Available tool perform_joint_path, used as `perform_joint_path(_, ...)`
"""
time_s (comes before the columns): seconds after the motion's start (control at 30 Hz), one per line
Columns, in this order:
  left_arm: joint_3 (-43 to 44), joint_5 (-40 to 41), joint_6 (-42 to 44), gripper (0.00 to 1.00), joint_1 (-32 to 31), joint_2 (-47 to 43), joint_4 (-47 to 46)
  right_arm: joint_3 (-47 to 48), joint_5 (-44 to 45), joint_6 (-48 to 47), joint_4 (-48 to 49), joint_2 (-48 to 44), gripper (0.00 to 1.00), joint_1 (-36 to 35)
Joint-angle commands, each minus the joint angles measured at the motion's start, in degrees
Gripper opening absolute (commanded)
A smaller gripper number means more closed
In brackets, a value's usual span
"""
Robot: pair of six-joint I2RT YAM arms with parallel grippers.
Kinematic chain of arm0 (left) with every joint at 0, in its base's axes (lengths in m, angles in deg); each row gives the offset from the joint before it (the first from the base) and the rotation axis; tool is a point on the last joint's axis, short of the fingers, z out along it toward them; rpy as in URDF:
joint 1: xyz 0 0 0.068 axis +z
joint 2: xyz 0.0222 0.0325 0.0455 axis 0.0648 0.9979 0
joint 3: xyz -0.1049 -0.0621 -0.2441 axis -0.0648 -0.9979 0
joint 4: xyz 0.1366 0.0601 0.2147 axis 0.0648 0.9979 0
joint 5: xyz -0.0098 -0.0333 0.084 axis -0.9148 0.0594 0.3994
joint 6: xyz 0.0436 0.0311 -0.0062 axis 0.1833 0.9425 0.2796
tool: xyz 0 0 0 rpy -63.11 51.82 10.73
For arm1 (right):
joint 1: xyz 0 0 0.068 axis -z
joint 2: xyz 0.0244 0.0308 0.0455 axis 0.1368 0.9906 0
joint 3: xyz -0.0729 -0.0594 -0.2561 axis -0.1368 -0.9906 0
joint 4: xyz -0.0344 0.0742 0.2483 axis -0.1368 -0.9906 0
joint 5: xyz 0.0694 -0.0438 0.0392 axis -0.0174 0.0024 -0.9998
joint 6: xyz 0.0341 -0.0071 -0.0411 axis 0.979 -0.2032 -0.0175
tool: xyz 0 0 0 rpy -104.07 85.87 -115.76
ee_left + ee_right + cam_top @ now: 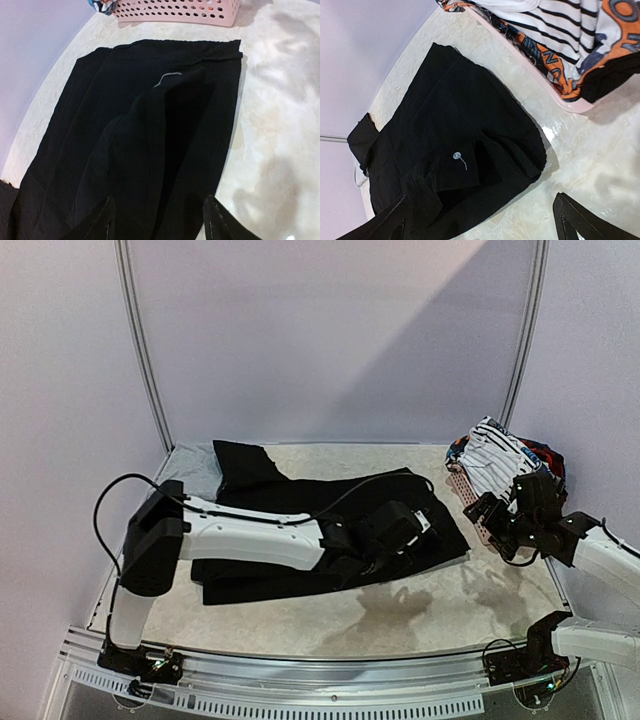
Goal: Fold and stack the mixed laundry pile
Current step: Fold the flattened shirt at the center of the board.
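Note:
Large black trousers (300,525) lie spread across the middle of the table, with a raised fold near their right end (150,130). My left gripper (405,530) hovers low over that end, its jaws part open above the black cloth (159,202). My right gripper (482,512) is open and empty (480,210) just to the right of the trousers. The rest of the laundry pile sits in the basket: a white black-striped piece (495,455) (560,15) and an orange and blue printed piece (615,30). A light grey garment (195,465) lies at the far left under the black trousers.
The pink perforated basket (470,498) stands at the back right, also seen in the left wrist view (175,10) and the right wrist view (520,55). A metal frame and purple walls close the back. The marbled tabletop (450,600) shows bare in front.

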Motion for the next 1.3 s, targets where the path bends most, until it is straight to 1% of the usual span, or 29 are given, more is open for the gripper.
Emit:
perform_joint_path(0.0,7.7,5.4,6.7,0.63,-0.7,7.1,2.5,1.3,3.1,-1.2,-5.3,-3.3,0.99,0.3)
perform_joint_path(0.13,14.8,7.2,9.2,0.63,-0.7,14.1,3.6,1.3,3.5,-1.7,-7.4,-5.9,0.99,0.2)
perform_joint_path(0.27,20.1,9.5,11.5,0.61,-0.6,18.9,2.9,1.2,3.4,-1.8,-8.7,-8.3,0.98,0.2)
perform_joint_path(0.37,24.1,11.4,12.5,0.56,-0.3,21.8,2.6,1.1,3.2,-2.0,-9.7,-9.4,0.98,0.2)
perform_joint_path(0.53,26.3,16.0,14.7,0.48,0.3,24.3,0.3,0.5,2.6,-2.3,-10.4,-11.0,0.98,0.3)
perform_joint_path(0.63,26.2,18.1,15.4,0.41,0.5,24.2,-0.7,0.3,2.4,-2.4,-10.6,-11.6,0.97,0.2)
perform_joint_path(0.73,25.8,21.3,16.7,0.23,0.6,24.0,-1.2,0.2,2.2,-2.5,-10.8,-11.9,0.97,0.2)
perform_joint_path(0.8,25.3,22.3,17.7,0.01,0.6,23.7,-1.9,0.2,1.9,-2.5,-10.7,-11.9,0.97,0.2)
perform_joint_path(0.93,21.5,22.2,17.9,0.0,0.4,21.3,-3.1,0.1,1.0,-2.3,-10.3,-11.8,0.97,0.2)
perform_joint_path(1.13,9.0,21.4,13.3,0.0,0.2,12.0,-2.6,-1.3,-2.0,-1.0,-7.4,-11.9,0.96,0.2)
perform_joint_path(1.2,5.0,19.9,12.0,0.0,0.2,9.5,-2.2,-2.2,-4.1,-0.7,-5.5,-11.3,0.95,0.2)
perform_joint_path(1.27,2.9,18.3,10.6,0.0,0.2,8.4,-0.5,-2.8,-5.9,-0.5,-3.6,-10.2,0.95,0.2)
